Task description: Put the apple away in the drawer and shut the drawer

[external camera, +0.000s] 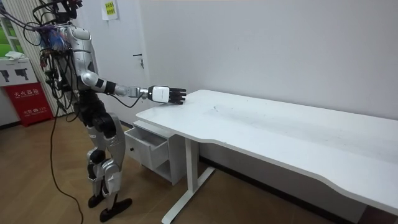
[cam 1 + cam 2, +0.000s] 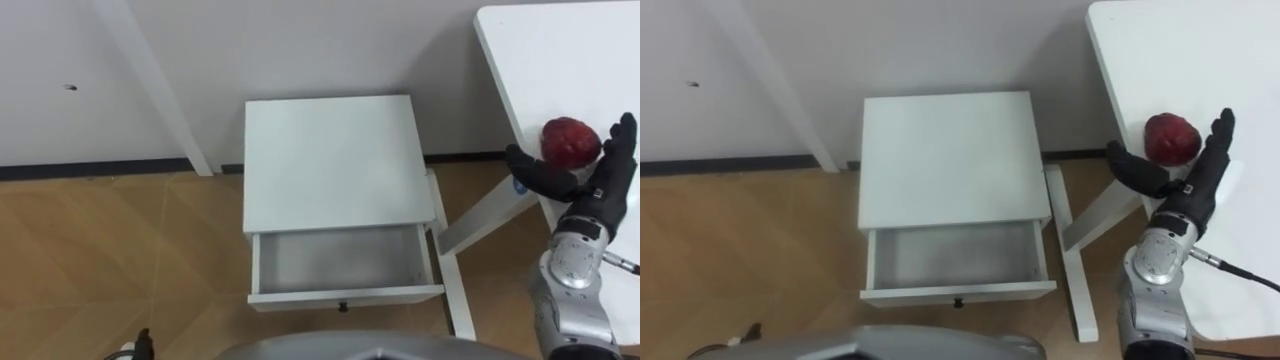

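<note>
- The robot is standing in front of the small white cabinet (image 2: 335, 160) and reaching its right arm out sideways over the end of the desk (image 2: 560, 60).
- The apple (image 2: 570, 140) is sitting on the desk, close to the edge that faces the cabinet, and nothing is gripping it yet.
- The right hand (image 2: 592, 192) is spreading wide around the apple, thumb on the side nearer the edge and fingers (image 2: 624, 140) along the far side; it is released, not clenched, and I cannot tell whether it is touching the fruit.
- The drawer (image 2: 345, 294) is standing pulled out and is holding nothing.
- The left hand (image 2: 141, 343) is hanging low by the robot's side, and its state is not readable.
- The step in hand looks like the grasp. To do it well, the palm should be settling closer before the thumb and fingers are closing evenly from both sides.
- A one-sided squeeze is risking a roll off the nearby edge.
- Lifting straight up before swinging toward the drawer should be keeping the fruit secure.
</note>
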Motion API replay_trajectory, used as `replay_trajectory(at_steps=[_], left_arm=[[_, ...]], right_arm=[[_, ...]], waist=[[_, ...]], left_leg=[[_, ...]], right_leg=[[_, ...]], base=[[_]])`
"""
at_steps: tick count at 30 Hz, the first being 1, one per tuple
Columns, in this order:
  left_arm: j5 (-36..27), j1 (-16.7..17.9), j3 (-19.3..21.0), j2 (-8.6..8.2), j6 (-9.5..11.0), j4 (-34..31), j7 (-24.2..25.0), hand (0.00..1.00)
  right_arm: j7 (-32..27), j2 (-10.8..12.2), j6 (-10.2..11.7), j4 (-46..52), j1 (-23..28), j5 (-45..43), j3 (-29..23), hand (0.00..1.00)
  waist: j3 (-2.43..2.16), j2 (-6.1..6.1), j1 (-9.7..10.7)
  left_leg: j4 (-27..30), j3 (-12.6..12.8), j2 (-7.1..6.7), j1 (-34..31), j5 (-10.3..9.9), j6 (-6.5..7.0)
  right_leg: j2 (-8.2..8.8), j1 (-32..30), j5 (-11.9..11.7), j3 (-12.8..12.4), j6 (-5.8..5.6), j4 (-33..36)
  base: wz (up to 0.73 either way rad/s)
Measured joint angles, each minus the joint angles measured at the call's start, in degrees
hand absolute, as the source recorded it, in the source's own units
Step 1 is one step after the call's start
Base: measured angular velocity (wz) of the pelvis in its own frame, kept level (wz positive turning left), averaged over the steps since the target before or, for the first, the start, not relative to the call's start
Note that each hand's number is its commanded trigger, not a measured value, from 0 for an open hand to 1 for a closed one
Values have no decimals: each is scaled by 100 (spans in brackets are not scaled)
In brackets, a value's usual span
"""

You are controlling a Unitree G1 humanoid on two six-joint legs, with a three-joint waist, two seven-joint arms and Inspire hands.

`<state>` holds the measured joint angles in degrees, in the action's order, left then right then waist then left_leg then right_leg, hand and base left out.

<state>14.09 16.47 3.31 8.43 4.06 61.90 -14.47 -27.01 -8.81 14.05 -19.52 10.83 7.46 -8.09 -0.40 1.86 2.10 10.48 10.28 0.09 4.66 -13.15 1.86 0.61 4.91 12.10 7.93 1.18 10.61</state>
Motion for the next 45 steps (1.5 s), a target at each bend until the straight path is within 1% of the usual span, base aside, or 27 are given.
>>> replay_trajectory(at_steps=[1, 2, 3, 7, 9, 11, 14, 17, 25, 31, 33, 37, 40, 41, 42, 43, 45], left_arm=[[0, 0, 0, 0, 0, 0, 0, 0], [2, 0, 0, 0, 2, 0, 0, 0], [2, 0, 0, 0, 2, 0, 0, 0], [8, -4, -1, 0, 8, -3, 0, 0], [8, -67, -2, -4, 8, -5, 0, 0], [4, -76, -3, -6, 8, -5, 0, 0], [6, -171, -11, -6, 8, -5, 0, 0], [2, -232, -14, -5, 13, -5, 0, 0], [-1, -198, -15, 3, 13, -5, -4, 0], [-30, -196, -12, -4, 20, -5, -4, 0], [-16, -206, -11, -4, 20, -6, 0, 0], [5, -191, -12, -2, 19, -5, 45, 0], [5, -194, -11, -2, 14, -5, 118, 0], [5, -192, -12, -10, 14, -5, 155, 0], [7, -192, -12, -20, 14, -4, 175, 0], [8, -192, -12, -27, 14, -3, 185, 0], [10, -201, -9, -37, 13, -2, 278, 0]], right_arm=[[10, 0, 0, 0, 0, -4, 0, 25], [24, 0, 0, -1, 0, -5, 0, 80], [34, 0, 0, -1, 0, -5, 0, 100], [7, -4, 22, -21, 3, -4, -11, 100], [-33, -20, 47, -106, -1, 0, -60, 100], [-33, -83, 93, -271, -35, 6, -112, 100], [-36, -163, 103, -421, -72, 57, -115, 100], [-69, -204, 102, -450, -72, 74, -106, 100], [-64, -197, 114, -449, -75, 47, -55, 100], [-34, -98, 115, -436, -75, -39, -42, 100], [-6, -78, 119, -412, -75, -93, -25, 100], [125, -55, 104, -328, -73, -105, 78, 100], [278, -58, 73, -191, -74, -107, 289, 100], [402, -59, 58, -186, -73, -137, 384, 100], [531, -59, -14, -156, -74, -160, 480, 100], [586, -52, -42, -126, -74, -211, 503, 100], [822, -52, -114, -25, -73, -283, 589, 100]], waist=[[0, 0, 1], [1, 0, 1], [1, 1, 2], [6, 10, 4], [12, 37, 17], [23, 62, 22], [33, 113, 10], [33, 122, 4], [24, 133, -5], [28, 118, -45], [22, 104, -55], [19, 79, -75], [14, 49, -98], [7, 49, -103], [12, 34, -115], [15, 21, -134], [17, -37, -192]], left_leg=[[0, 0, 0, 0, 0, 0], [1, 0, 0, 0, 0, 0], [2, 0, 1, 0, 0, 0], [5, 4, 5, -1, 0, 0], [11, 2, 8, -3, 0, 0], [14, 0, 11, 1, 0, 0], [14, -1, 15, -2, -1, -1], [9, -11, 11, -12, -1, -1], [12, -1, 11, 4, -1, -1], [38, -9, 18, -3, -1, -1], [38, -10, 20, -9, -1, -1], [36, -12, 24, -13, -1, -1], [36, -10, 24, -19, -1, -1], [38, -13, 21, -12, -1, -1], [41, -16, 20, -15, -1, -1], [41, -16, 19, -19, -1, -1], [41, -19, 16, -30, -1, -1]], right_leg=[[0, 0, 0, 1, 0, 0], [0, 0, -1, 1, 0, 0], [0, 0, -1, 1, 1, 0], [-5, -2, -3, -10, 4, 2], [-1, -6, -4, -8, 5, 2], [4, -18, -5, 4, 7, 0], [-4, -26, -6, 0, 9, 0], [-28, -22, -7, 4, 9, 0], [-27, -26, -7, 4, 9, -8], [-31, -10, -24, 3, 10, 1], [-34, -2, -33, 1, 10, 5], [-37, 17, -42, -8, 14, 6], [-37, 6, -43, -9, 14, 6], [-35, 5, -43, -5, 13, 2], [-34, -1, -44, -2, 13, 1], [-32, -5, -44, -2, 13, 1], [-19, -26, -44, -2, 11, -3]], base=[[0], [0], [0], [0], [0], [0], [0], [0], [0], [0], [0], [0], [0], [0], [0], [0], [0]])
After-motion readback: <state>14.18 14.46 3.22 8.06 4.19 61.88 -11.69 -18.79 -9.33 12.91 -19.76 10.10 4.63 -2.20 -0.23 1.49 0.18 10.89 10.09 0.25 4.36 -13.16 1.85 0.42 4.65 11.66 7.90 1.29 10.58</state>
